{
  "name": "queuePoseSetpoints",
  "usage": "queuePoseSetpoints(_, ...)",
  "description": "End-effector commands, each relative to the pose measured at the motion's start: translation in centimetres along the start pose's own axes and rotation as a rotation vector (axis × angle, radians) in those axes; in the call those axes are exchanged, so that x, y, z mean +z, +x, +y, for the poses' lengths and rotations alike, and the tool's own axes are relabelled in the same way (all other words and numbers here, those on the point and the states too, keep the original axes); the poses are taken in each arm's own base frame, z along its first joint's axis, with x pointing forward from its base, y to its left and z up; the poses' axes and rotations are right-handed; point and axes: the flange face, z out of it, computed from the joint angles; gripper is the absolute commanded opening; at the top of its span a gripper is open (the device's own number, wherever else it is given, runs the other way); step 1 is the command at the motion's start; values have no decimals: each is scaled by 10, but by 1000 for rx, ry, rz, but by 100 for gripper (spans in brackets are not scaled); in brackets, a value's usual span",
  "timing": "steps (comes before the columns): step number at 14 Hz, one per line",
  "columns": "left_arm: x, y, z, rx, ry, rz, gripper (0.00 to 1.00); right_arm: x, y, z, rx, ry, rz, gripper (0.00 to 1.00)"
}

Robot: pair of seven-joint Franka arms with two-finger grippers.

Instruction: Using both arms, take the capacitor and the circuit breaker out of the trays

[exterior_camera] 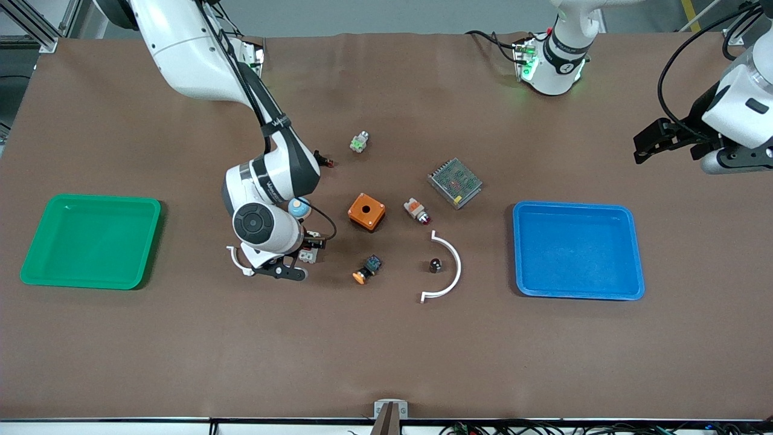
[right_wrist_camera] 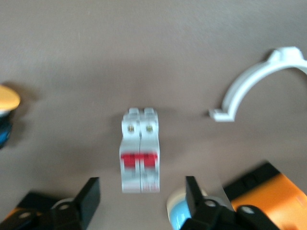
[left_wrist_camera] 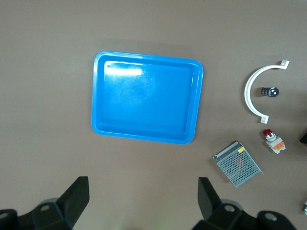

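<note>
The capacitor (exterior_camera: 435,264) sits inside the curve of a white half-ring clamp (exterior_camera: 448,269), walled off toward the blue tray (exterior_camera: 577,293) and open toward the orange-capped button (exterior_camera: 366,269). The breaker (exterior_camera: 308,256) is crowded by the right gripper (exterior_camera: 290,261), with bare table nearer the camera.

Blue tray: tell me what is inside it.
Nothing shows inside the blue rectangular plastic tray; the left wrist view sees its whole bare floor, with nothing covering it. The tiny black cylindrical capacitor lies on the table, inside a white curved plastic clip.
</note>
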Motion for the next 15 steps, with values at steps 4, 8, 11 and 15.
queuePoseSetpoints(4, -3, -4, 0, 0, 10, 22, 100, -191, -86, 81, 29, 31, -78, 100)
queuePoseSetpoints(8, -2, 0, 1, 2, 4, 34, 100, -240, -116, 156, 2, 62, -46, 100)
queuePoseSetpoints(11, -2, 0, 1, 2, 4, 38, 100, -265, -104, 230, -57, 93, -33, 100)
queuePoseSetpoints(15, -5, -3, 1, 1, 2, 39, 100, -300, -83, 314, -119, 36, 52, 100)
